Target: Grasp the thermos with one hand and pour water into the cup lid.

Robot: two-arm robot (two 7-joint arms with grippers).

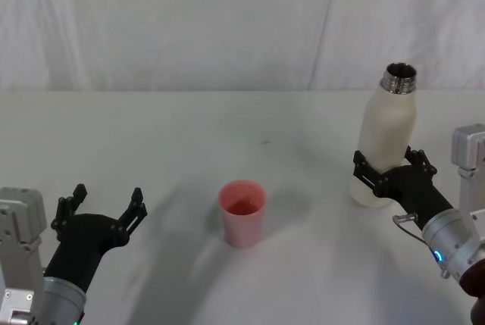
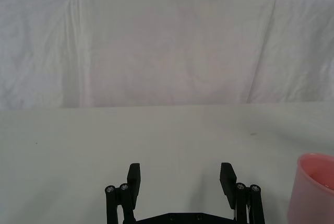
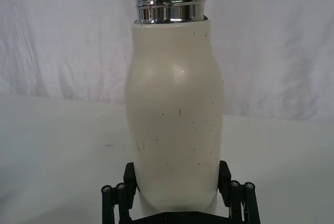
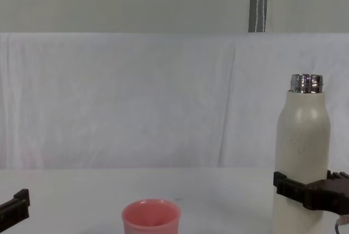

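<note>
- One thermos (image 1: pixel 386 139), cream-white with a bare threaded steel neck, uncapped, upright on the white surface (image 1: pixel 151 135) at about 3 o'clock in the head view.
- One cup lid (image 1: pixel 242 213), salmon-pink and mouth up, near the centre toward 6 o'clock, well apart from the thermos.
- Right end effector (image 1: pixel 391 167) around the lower body of the thermos, one finger on each side, seemingly against the wall; firmness of the pinch not certain, base apparently down on the surface.
- Left end effector (image 1: pixel 106 211) at about 8 o'clock, low over the surface, fingers spread with nothing between them, apparently idle; cup lid just off to one side in its wrist view.
- Step in hand, by judgement: securing the grasp before lifting.
- To do it well: squeeze squarely across the widest part of the body, check for no slip on the smooth matte wall, then lift straight up before carrying toward the cup lid.
- For the pour: bring the steel neck over the pink rim, tilt slowly, keep the stream inside the small opening.
- Risk: low grip on a tall bottle, so likely swing or twist when tilted.
- Count: one thermos, one cup lid, two end effectors.
</note>
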